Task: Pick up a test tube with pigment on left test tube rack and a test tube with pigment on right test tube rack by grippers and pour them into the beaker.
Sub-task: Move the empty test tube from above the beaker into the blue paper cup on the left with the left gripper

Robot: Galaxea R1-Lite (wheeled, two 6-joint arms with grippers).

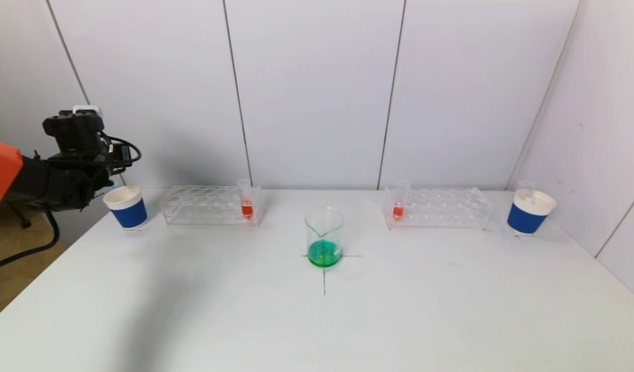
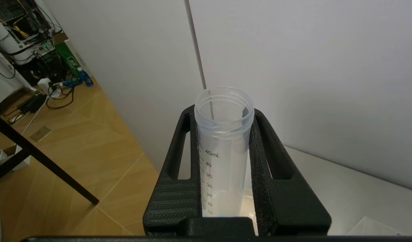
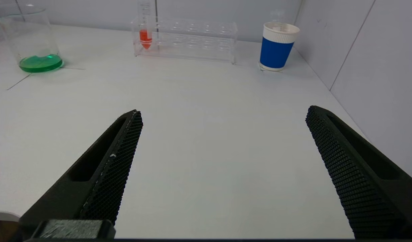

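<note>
Clear, emptied graduated tube (image 2: 222,151) is pinched in the left gripper (image 2: 226,161) above a paper cup (image 1: 126,206), where a misaligned release could drop it outside.

On the white surface (image 1: 192,310), the glass beaker (image 1: 324,236) stands at centre. Behind it, the left clear plastic rack (image 1: 209,205) and right clear plastic rack (image 1: 436,207) each have a blue paper cup (image 1: 126,207) at the outer end.

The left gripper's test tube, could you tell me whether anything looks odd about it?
Yes: the left gripper is shut on a test tube that looks nearly empty, with a trace of blue pigment at its tip, held above the left paper cup. Nothing appears spilled on the table.
</note>
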